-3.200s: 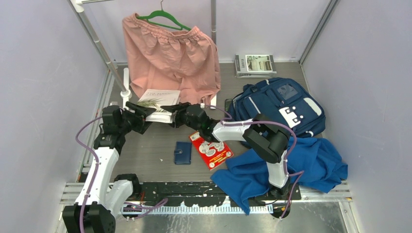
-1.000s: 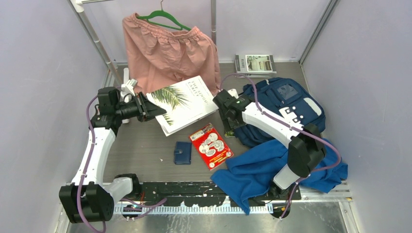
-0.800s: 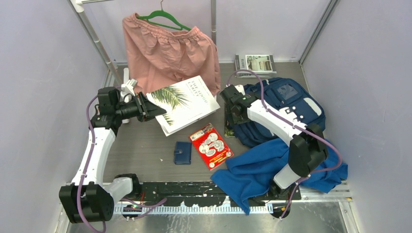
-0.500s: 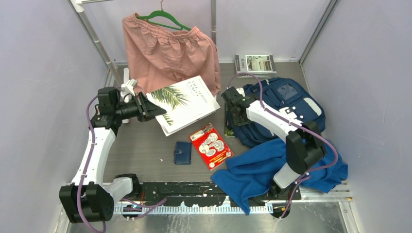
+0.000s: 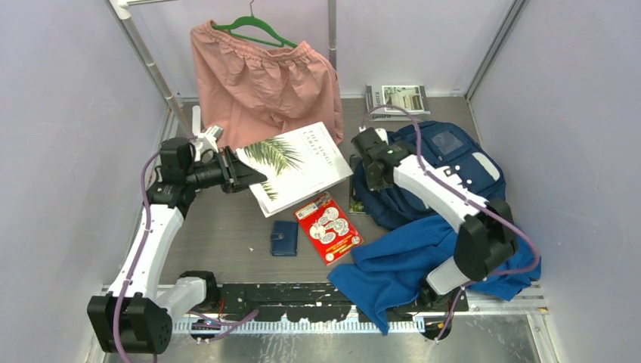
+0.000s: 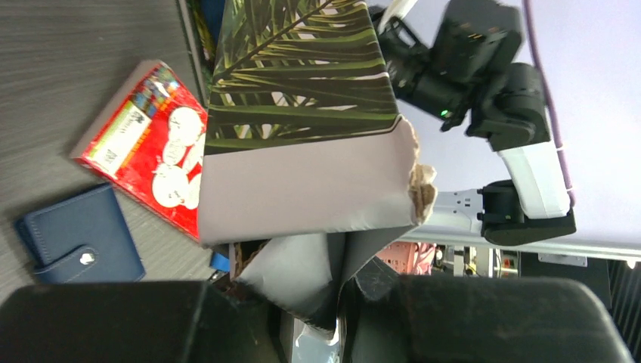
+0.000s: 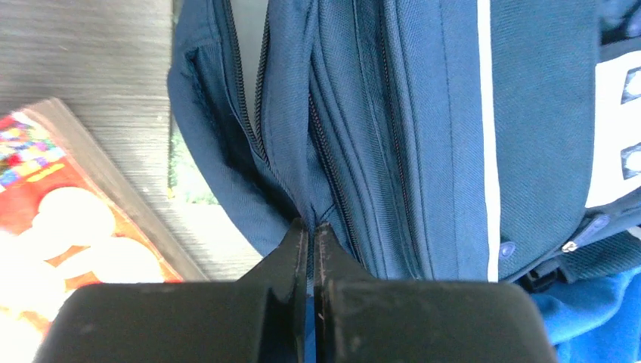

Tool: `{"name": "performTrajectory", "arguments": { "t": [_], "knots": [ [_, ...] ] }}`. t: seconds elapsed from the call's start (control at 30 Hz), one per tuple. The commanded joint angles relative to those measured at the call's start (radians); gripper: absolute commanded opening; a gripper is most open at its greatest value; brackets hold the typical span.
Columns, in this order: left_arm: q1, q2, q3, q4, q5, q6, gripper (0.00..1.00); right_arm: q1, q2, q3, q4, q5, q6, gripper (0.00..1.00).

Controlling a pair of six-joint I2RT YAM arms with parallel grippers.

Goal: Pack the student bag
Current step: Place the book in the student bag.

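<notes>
The palm-leaf book (image 5: 298,162) has dark letters on its white cover, reading "The Singularity". Dark letters on the magazine (image 5: 397,100) at the back, too.

The left gripper (image 6: 302,306) pinches the frayed corner of a palm-leaf-cover book (image 6: 302,136). Left of the book lies a red illustrated booklet (image 6: 140,140), with a navy snap-tab wallet (image 6: 79,242) at the book's lower left. The right arm (image 6: 484,83) shows to the book's right.

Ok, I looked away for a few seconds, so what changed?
The right pincer left the book, swung right to the student bag and closed on its zip edge. The left pincer, gripping the book, raised it and carried it slightly toward the bag. The wallet, red card pack and blue cloth stayed put.
</notes>
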Motion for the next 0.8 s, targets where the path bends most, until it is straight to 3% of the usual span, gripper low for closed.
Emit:
{"name": "performTrajectory", "arguments": {
  "t": [0.0,0.17,0.4,0.63,0.77],
  "knots": [
    [-0.082,-0.047,0.002,0.144,-0.008,-0.087,0.05,-0.002,-0.154,0.149,-0.061,-0.042,-0.004,0.01],
    [-0.231,-0.025,-0.001,0.184,-0.125,-0.122,0.03,-0.003,-0.217,0.243,-0.095,-0.097,-0.007,0.01],
    [-0.439,0.089,-0.06,0.442,-0.323,-0.297,0.01,-0.004,-0.228,0.358,-0.124,-0.173,0.037,0.01],
    [-0.598,0.257,-0.097,0.61,-0.511,-0.416,0.01,-0.009,-0.243,0.383,-0.087,-0.237,0.127,0.01],
    [-0.665,0.397,-0.07,0.745,-0.549,-0.458,0.0,-0.009,-0.254,0.372,-0.082,-0.244,0.148,0.01]
  ]
}}
